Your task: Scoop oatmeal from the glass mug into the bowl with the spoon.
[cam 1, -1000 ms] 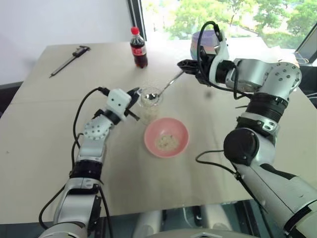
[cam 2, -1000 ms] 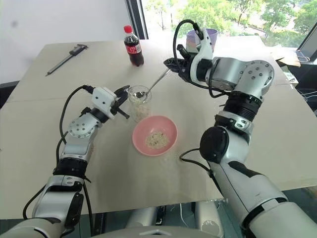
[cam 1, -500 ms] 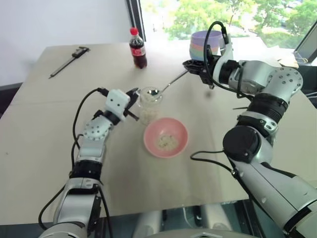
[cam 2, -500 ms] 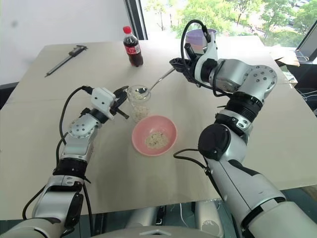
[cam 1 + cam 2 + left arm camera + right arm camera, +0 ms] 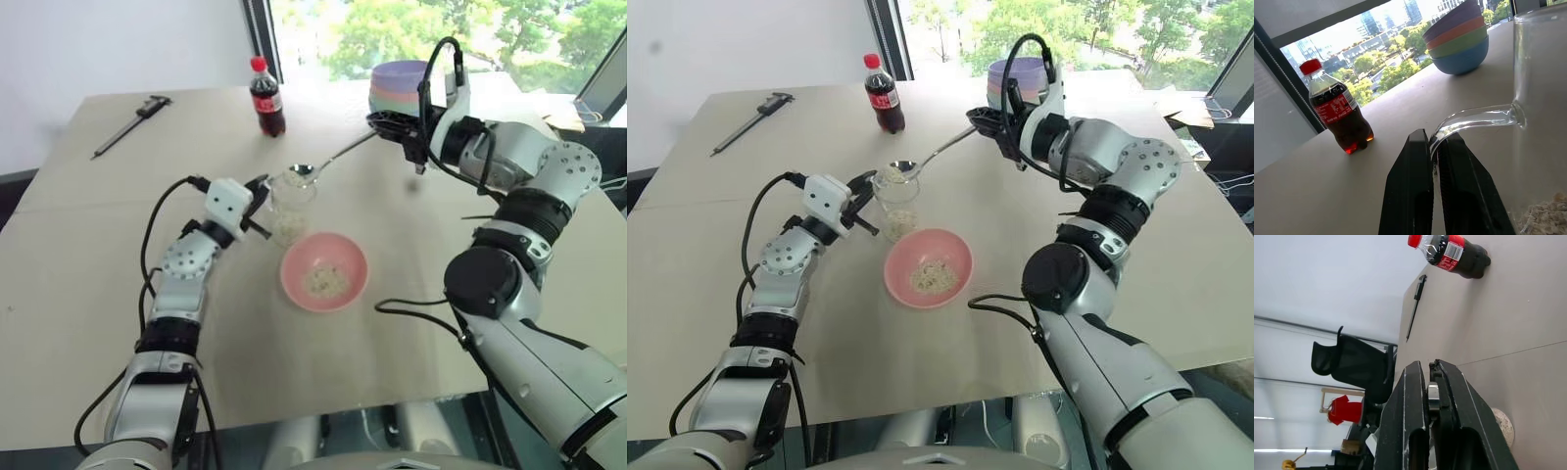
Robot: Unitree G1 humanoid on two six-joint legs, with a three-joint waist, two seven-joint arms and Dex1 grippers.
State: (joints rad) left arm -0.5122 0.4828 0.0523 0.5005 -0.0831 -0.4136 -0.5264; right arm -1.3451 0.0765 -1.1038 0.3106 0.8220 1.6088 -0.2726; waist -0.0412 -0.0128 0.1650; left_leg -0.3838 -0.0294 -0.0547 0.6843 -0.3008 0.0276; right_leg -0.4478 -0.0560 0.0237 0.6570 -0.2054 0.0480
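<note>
So the oatmeal [image 5: 893, 175], pale flaky mush, is sitting in three places: a small heap riding in the oval end of the slim shiny silver metal spoon [image 5: 921, 162], a layer in the bottom of the small clear glass mug [image 5: 896, 204], and a patch in the middle of the shallow round pink plastic bowl [image 5: 928, 267]. The loaded spoon end hangs right at the mug's rim, pretty much level, which I'd guess is to keep the load from sliding off.

The right tool [image 5: 982, 118] has its black fingers pressed together on the far end of the long handle, so the spoon reaches out low and sideways toward the mug. The left tool [image 5: 1434, 147] is pinching the mug's clear glass handle, fingers squeezed on it, and that looks like it's just there to keep the mug from tipping or skating while the spoon works inside it. The mug stands upright on the beige tabletop [image 5: 1068, 284] with the pink bowl just beside it on the near side, so the trip from one to the other is short.

Further back there's a dark cola bottle with a red cap [image 5: 881, 94], a stack of purple, orange, green and blue bowls [image 5: 1458, 40] near the window, and a black-and-grey caliper [image 5: 749, 121] well off to the left. None of them are in the way.
</note>
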